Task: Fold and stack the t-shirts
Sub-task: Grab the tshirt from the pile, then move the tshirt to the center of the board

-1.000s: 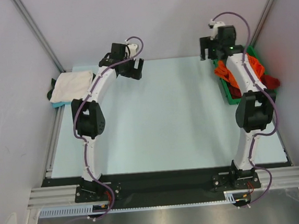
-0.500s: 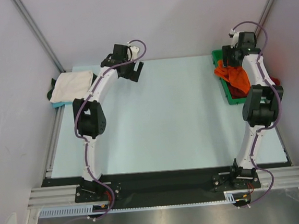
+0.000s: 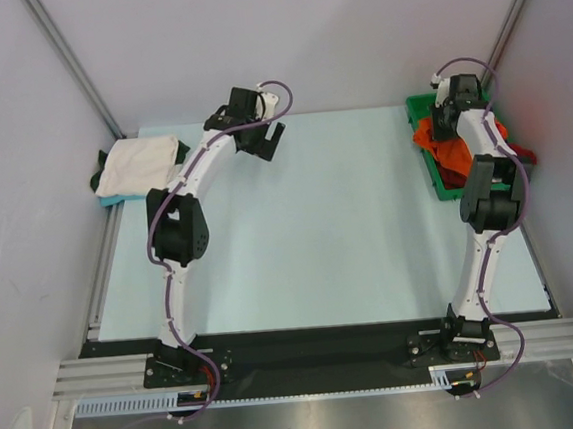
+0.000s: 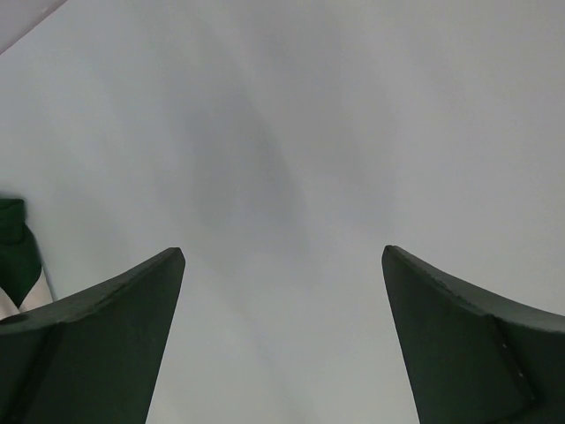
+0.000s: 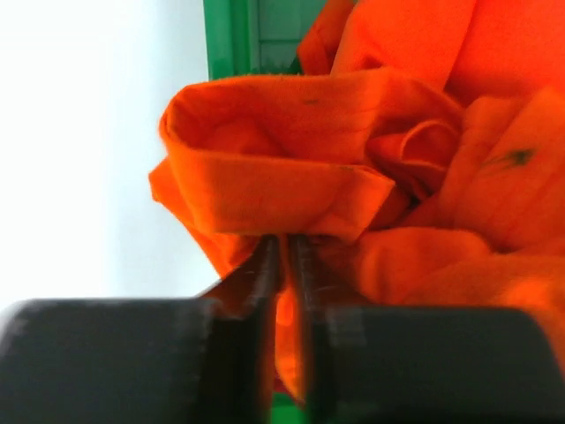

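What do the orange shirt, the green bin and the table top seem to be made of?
Orange shirt: soft matte cloth, perhaps a cotton knit; it bunches in rounded folds and creases.
Green bin: probably hard plastic, smooth; its rim is straight and looks moulded.
Table top: a smooth, matte, pale blue sheet; the material itself cannot be told.

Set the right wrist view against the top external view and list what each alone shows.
Right wrist only: the right gripper with its jaws pinched on a fold of the orange t-shirt. Top external only: the open left gripper over the table, and the white t-shirt at its left edge. Both: the orange t-shirt in the green bin.
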Robot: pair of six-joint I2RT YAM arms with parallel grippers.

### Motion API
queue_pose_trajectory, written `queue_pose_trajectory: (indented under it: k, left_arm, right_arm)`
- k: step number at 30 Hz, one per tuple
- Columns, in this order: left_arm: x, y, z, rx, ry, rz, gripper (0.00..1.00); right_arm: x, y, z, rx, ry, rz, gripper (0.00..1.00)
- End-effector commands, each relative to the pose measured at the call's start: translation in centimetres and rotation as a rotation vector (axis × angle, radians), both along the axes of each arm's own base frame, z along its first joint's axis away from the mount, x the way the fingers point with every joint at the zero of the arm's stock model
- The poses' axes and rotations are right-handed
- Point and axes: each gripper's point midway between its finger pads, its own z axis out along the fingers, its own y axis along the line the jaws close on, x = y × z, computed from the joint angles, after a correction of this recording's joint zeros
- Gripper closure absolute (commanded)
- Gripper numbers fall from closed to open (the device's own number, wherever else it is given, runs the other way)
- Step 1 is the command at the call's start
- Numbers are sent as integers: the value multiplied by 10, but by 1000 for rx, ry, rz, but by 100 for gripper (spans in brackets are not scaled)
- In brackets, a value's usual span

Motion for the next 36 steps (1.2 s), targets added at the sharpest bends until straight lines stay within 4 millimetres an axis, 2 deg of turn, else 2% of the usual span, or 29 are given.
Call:
queue_pose_trajectory:
  k: [1,2,3,7,8,10,11,13,14,15,16,17,18,19,20,21,22,23,24,25,27,28,30,31,32,33,34,35,36]
  left_arm:
    - [-1,2,13,34,-38,-4,0]
    - [-1,2,14,41,-42,-5,0]
    - [-2,2,17,41,-48,-6,0]
    - [-1,6,27,49,-71,11,0]
    - [-1,7,35,43,-92,19,0]
    - [-2,10,39,41,-101,29,0]
    - [-2,11,47,34,-113,30,0]
    - [-4,17,49,35,-113,41,0]
    - [-7,20,55,32,-122,44,0]
    - [-9,27,58,38,-125,52,0]
    - [-15,35,48,63,-105,68,0]
    - [-18,42,46,69,-104,87,0]
    - [-24,52,59,65,-123,112,0]
    - [-35,60,45,67,-80,128,0]
    - [-42,66,47,55,-73,144,0]
    - [-49,79,64,28,-100,167,0]
    - [-62,87,53,21,-72,176,0]
    - [-68,91,55,1,-76,178,0]
    - [-72,103,55,-1,-87,198,0]
    - [-83,112,61,-5,-120,209,0]
    - [-93,126,68,30,-163,221,0]
    - [-103,130,72,44,-189,210,0]
    - [-113,133,80,48,-223,201,0]
    - [-120,136,73,55,-219,198,0]
    - [-126,137,86,47,-255,199,0]
    - [-131,139,88,49,-259,201,0]
    - [-136,140,88,45,-257,205,0]
    - [-143,142,93,42,-260,205,0]
    - [-146,140,94,36,-260,194,0]
  right_arm:
    - [14,-7,38,-33,-93,0,96]
    - [13,-7,38,-35,-93,-1,100]
    - [12,-7,41,-37,-95,-1,100]
    - [5,-8,71,-57,-146,-15,100]
    - [1,-7,95,-67,-186,-15,100]
    - [-5,4,120,-84,-229,16,100]
    - [-12,9,149,-100,-282,32,100]
    - [-22,21,175,-135,-326,79,100]
    - [-27,37,182,-146,-336,118,100]
    - [-40,44,209,-173,-387,140,100]
    - [-46,51,217,-195,-400,154,100]
    - [-54,69,226,-208,-416,193,100]
    - [-70,86,239,-221,-441,230,100]
    - [-81,111,246,-253,-455,288,100]
    - [-90,123,251,-261,-462,316,100]
    - [-102,140,251,-261,-451,364,100]
    - [-119,154,269,-272,-488,408,100]
    - [-128,168,276,-281,-500,447,100]
    - [-145,204,281,-277,-516,539,100]
    - [-157,213,298,-290,-560,550,100]
    - [-178,245,317,-272,-616,618,100]
    - [-184,250,332,-256,-651,612,100]
    - [-186,256,338,-202,-660,595,100]
    - [-181,252,337,-196,-659,571,100]
    - [-174,253,321,-175,-625,551,100]
    - [-165,252,314,-150,-622,536,100]
    - [-154,241,301,-139,-595,501,100]
    - [-140,241,263,-135,-514,490,84]
    - [-132,238,248,-127,-490,462,45]
